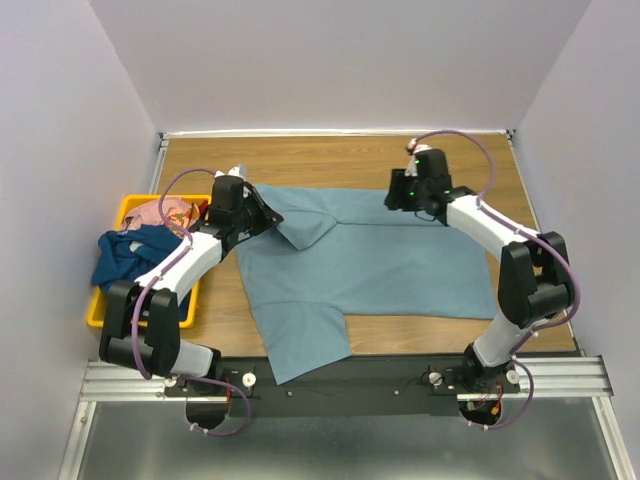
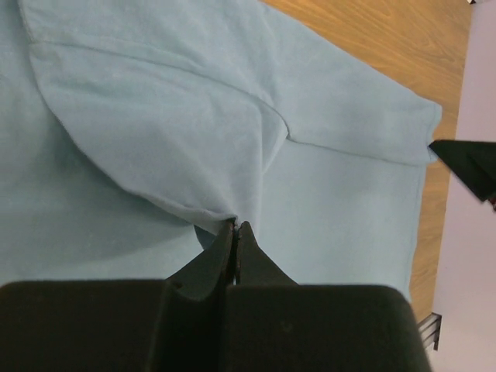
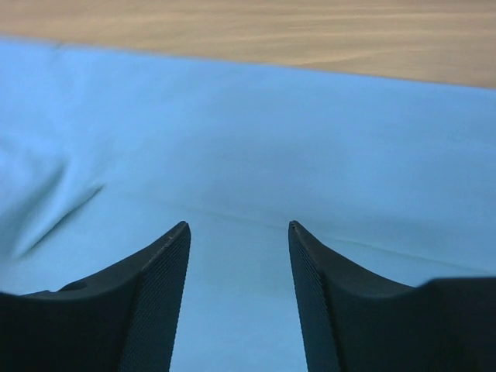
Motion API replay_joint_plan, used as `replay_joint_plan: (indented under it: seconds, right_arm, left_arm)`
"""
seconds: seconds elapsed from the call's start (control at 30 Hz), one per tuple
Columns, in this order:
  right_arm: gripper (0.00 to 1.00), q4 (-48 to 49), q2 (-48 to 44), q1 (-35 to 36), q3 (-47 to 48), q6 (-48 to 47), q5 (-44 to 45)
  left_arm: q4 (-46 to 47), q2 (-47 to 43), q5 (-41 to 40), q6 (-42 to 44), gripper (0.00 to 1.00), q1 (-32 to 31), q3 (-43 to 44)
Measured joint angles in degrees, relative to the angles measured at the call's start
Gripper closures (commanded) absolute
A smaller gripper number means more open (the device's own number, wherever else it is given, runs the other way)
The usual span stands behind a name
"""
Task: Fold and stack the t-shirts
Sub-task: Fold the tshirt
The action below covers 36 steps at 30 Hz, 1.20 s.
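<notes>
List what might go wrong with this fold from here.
1. The left gripper pinches only the tip of a flap of the blue-grey t-shirt, so the cloth may slip free mid-fold.
2. The right gripper hangs open over the shirt and holds nothing. A one-sided pull could skew or bunch it.
3. The near sleeve overhangs the table edge and might drag off.

Blue-grey t-shirt (image 1: 380, 265), flat (partly folded over)

Overhead, two wrists close over t-shirt (image 1: 400, 262)
</notes>
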Motion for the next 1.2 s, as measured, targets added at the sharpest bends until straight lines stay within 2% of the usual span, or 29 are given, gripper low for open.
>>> replay_joint_plan:
  seconds: [0.23,0.4,0.7,1.2]
  right_arm:
    - [0.49,4.81,1.62,14.95,-0.22,-4.24,-3.32]
    - [0.51,7.48,6.36,21.97,1.09,-6.03,-4.81]
    - [0.52,10.14,14.34,26.38,5.79,-8.24,-4.81]
    - [0.55,12.96,25.51,28.11,16.33,-9.94,-5.77]
  left_arm:
    - [0.52,8.74,-2.21,2.34,1.00,0.00,11.28]
    - [0.87,17.11,-2.67,3.85,1.00,0.57,19.67]
    - [0.50,29.53,-2.84,5.60,1.00,1.64,30.40]
    - [0.52,35.41,-4.09,6.67,1.00,1.66,32.20]
